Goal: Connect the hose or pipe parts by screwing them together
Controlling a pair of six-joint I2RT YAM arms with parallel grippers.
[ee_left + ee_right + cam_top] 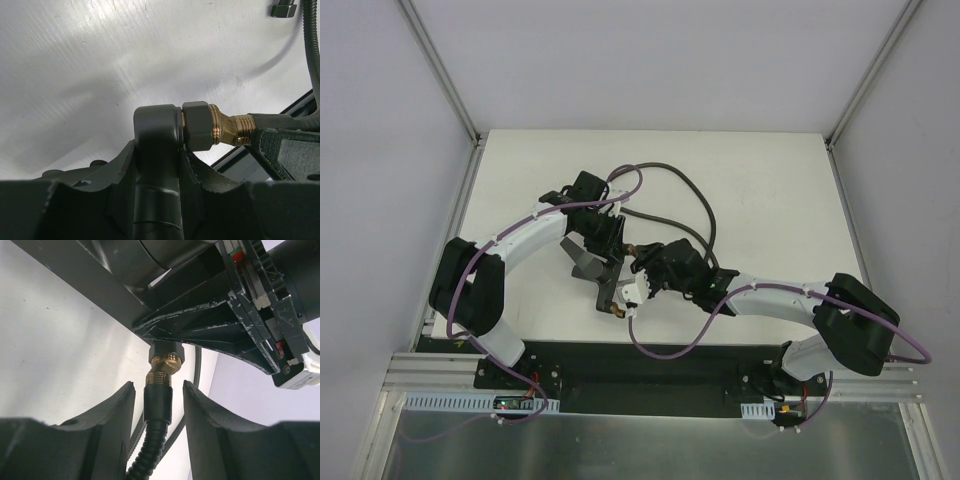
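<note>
Desk (760, 180): white, matt, faintly scuffed.
Lying on it: dark-grey flexible hose (703, 200), curving in loose loops across the far half.
Hose end connector (284, 10): held above the surface, between the two grippers.

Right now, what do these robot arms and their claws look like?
The left arm and right arm are white curved shells with chunky black joints; a purple cable loops along each. The left gripper and right gripper each have two dark-grey, scuffed fingers.
</note>
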